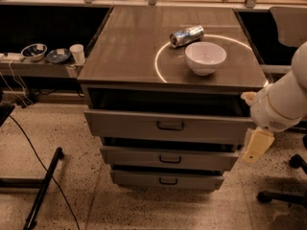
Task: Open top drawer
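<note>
Top drawer point(124, 124) stands pulled partly out from under the surface point(124, 51), and you see its dark inside behind the front. Your claw point(257, 146) hangs just beside the drawer's right front corner; it is open. On the surface, a white bowl point(205, 57) sits near a can point(186, 35) lying on its side.

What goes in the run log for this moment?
top drawer: pulled out, interior showing | tool: beside its right front corner, off handle | cabinet top: bowl, can
</note>
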You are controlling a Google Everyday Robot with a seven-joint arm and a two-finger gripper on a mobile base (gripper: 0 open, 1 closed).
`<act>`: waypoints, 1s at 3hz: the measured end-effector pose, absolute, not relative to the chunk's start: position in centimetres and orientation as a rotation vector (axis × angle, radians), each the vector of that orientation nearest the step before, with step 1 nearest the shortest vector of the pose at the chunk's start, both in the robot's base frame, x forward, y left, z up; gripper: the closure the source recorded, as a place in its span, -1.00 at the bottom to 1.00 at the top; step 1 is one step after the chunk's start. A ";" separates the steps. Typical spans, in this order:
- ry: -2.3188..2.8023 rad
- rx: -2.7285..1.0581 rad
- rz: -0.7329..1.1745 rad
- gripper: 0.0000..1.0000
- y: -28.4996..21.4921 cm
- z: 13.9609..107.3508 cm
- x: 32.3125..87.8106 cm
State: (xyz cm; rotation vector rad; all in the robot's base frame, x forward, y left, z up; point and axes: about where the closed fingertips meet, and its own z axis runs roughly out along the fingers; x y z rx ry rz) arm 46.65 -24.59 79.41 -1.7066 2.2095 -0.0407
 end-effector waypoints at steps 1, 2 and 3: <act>2.171 -1.782 -0.051 -1.00 -25.2 74.4 48.1; 2.121 -1.874 -0.068 -1.00 -24.8 71.3 50.3; 2.103 -1.951 -0.077 -1.00 -24.2 68.5 53.6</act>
